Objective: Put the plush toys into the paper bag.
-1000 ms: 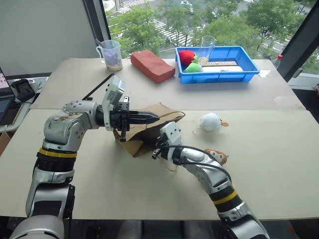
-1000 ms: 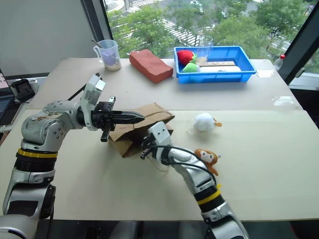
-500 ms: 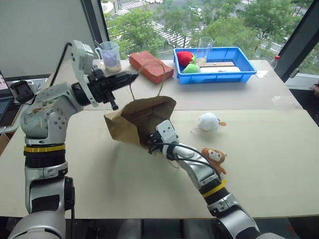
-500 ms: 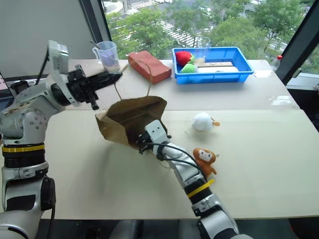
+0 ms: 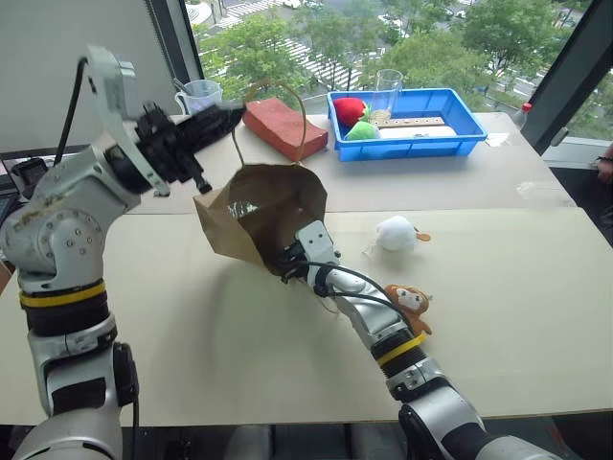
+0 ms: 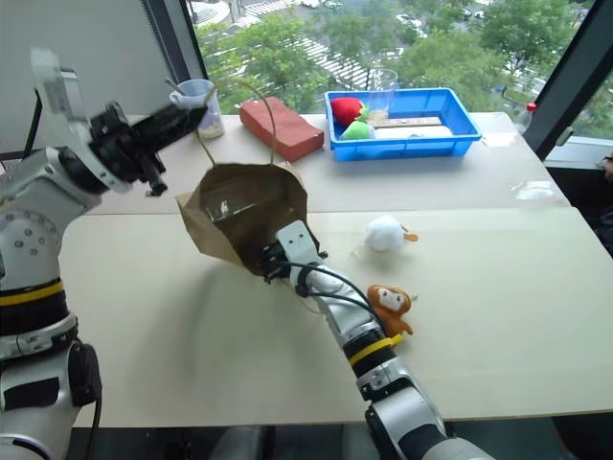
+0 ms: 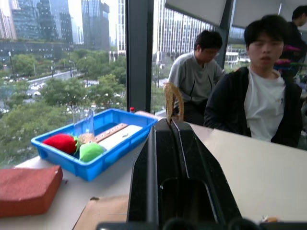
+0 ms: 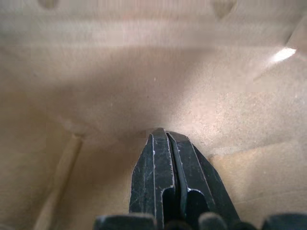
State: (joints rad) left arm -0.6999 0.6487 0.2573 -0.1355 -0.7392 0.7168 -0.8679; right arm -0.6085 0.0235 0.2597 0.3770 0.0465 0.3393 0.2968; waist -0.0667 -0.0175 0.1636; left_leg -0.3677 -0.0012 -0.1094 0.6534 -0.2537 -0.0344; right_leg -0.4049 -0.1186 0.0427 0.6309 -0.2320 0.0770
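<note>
A plain brown kraft paper bag [image 5: 259, 211] is held up off the pale matte tabletop [image 5: 498, 316], tilted so that its wide, creased mouth is turned toward the camera and the dim papery inside can be seen. Its thin tan string loop handle [image 5: 273, 110] is pinched at the top by the left gripper [image 5: 230, 117], whose two black fingers are pressed tight together on the cord; in the left wrist view the loop [image 7: 172, 103] is seen rising just past the closed fingertips. The right gripper [image 8: 163, 136] is pushed inside the bag's mouth, its scuffed black fingers closed flat against each other with nothing between them, and the tips are set against the soft, fibrous brown paper of the bag's inner fold. Both plush toys are left lying on the table outside the bag: the round, fluffy white ball-shaped toy with a small orange part [image 5: 397, 234] is found just to the right of the bag, and the small brown monkey with the orange-tan face [image 5: 410, 302] is seen nearer, tucked close beside the right forearm. Further back, a rough reddish-brown brick-shaped block [image 5: 284, 126] and a glossy blue plastic tray [image 5: 450, 144] holding red and green plush fruits [image 5: 354, 120] are set on the table.
</note>
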